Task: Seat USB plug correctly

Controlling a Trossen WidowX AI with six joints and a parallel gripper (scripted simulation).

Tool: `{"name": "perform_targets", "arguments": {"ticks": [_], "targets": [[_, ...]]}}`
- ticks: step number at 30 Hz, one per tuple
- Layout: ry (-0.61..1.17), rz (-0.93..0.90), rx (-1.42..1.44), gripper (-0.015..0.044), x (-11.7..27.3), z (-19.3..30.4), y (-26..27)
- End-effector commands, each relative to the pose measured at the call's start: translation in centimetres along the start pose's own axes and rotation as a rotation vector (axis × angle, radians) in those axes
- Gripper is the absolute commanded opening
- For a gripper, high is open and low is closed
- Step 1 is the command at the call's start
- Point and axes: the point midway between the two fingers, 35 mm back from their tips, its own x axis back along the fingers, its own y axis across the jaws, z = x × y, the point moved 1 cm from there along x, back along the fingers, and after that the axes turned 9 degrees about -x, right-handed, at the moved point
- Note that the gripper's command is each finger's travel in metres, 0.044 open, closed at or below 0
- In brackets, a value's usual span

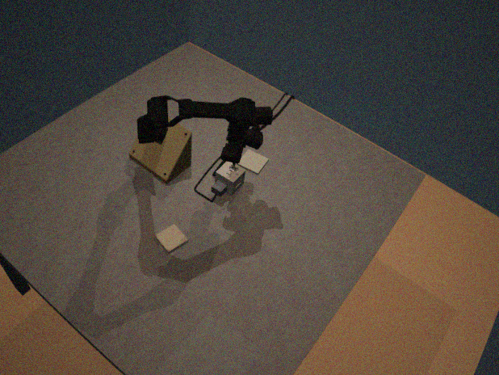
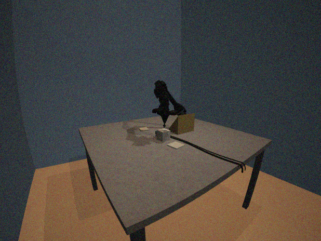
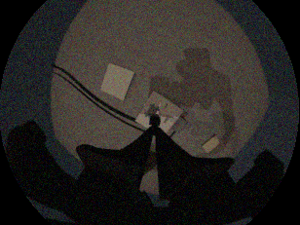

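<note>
The pale power cube [image 1: 234, 183] [image 2: 163, 135] [image 3: 169, 112] stands on the grey table [image 1: 283, 242] [image 2: 156, 176], near the middle. My gripper [image 1: 232, 162] [image 2: 164, 124] [image 3: 154, 130] points straight down over the cube's top and is shut on the small USB plug [image 1: 232, 166] [image 3: 154, 115]. The plug sits at the cube's top face. I cannot tell how deep it is in the socket. The fingers hide most of the plug in the wrist view.
The arm's tan wedge base [image 1: 165, 151] [image 2: 184, 124] stands beside the cube. Two black cables [image 1: 283, 103] [image 2: 213, 154] [image 3: 84, 92] run from the cube to the table edge. A grey plug [image 1: 218, 188] sits in the cube's side. Flat white pads [image 1: 254, 161] [image 1: 172, 238] [image 2: 176, 145] [image 3: 118, 81] lie nearby.
</note>
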Motion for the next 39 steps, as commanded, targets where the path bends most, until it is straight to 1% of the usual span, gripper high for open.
{"name": "perform_targets", "arguments": {"ticks": [1,39], "targets": [[0.001,0.0,-0.118,0.0,-0.03,0.02,0.0],[0.001,0.0,-1.113,0.0,-0.03,0.02,0.0]]}}
